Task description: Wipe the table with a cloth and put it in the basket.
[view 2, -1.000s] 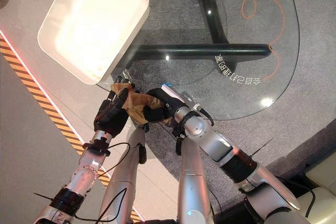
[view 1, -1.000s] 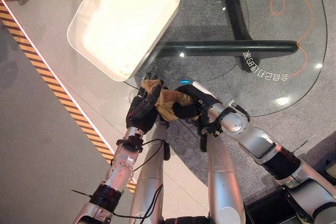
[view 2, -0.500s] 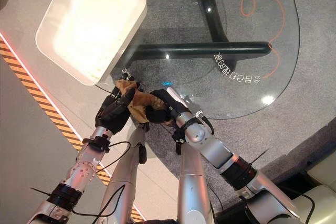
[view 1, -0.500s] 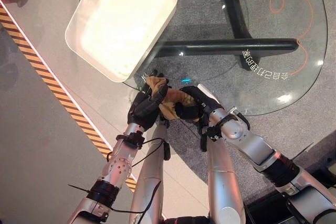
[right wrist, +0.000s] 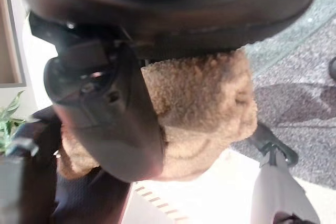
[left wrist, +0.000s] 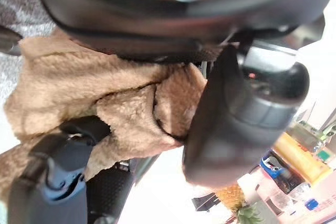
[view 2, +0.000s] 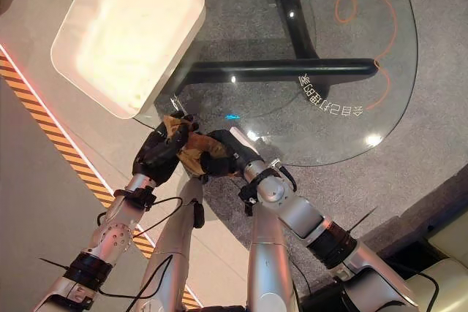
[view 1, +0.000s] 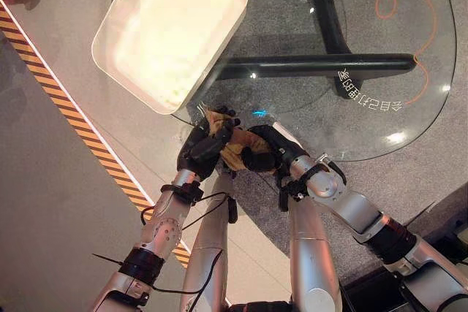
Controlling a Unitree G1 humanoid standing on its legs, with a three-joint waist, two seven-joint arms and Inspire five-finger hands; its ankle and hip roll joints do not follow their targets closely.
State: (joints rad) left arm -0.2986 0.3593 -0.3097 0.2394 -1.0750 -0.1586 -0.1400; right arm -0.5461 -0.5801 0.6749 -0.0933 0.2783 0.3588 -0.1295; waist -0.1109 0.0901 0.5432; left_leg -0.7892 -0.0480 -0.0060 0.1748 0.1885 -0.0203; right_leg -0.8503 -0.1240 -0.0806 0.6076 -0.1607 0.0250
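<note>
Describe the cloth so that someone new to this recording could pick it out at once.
Start at the round glass table and go to its near edge, just below the corner of the white basket. There the left hand and right hand meet, both clasped on a bunched tan cloth. It is the one fuzzy, sand-coloured thing between the dark hands.

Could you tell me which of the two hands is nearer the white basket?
The left hand, clutching the tan cloth just below the basket corner; the right hand grips the cloth's farther side.
</note>
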